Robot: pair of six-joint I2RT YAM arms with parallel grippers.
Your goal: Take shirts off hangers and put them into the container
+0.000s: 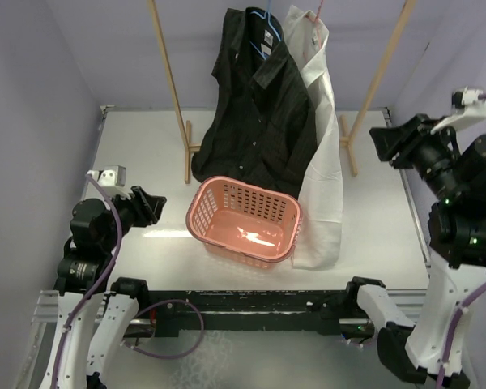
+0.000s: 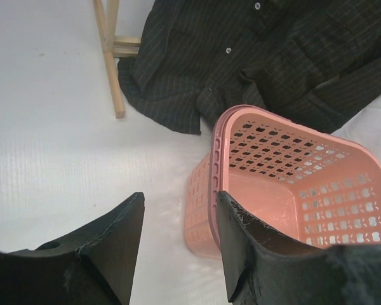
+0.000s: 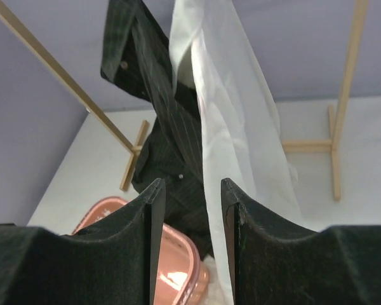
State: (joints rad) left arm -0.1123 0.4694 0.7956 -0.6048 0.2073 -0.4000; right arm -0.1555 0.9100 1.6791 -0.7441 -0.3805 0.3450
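Left wrist view gives you the left pincer (image 2: 179, 198) half spread and empty, well above the table (image 2: 51, 159). The pink basket (image 2: 214, 159) sits just ahead to its right, with the black shirt (image 2: 241, 57) draped beyond that. Your right pincer (image 3: 192, 185) is likewise parted and grips nothing. The white shirt (image 3: 235, 108) hangs straight ahead of it, the black one just left.

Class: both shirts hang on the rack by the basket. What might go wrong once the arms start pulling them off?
1. The black shirt overlaps the white shirt, so tugging one may drag the other down too.
2. The black shirt's hem lies right behind the pink basket; pulling could shove or tip it.
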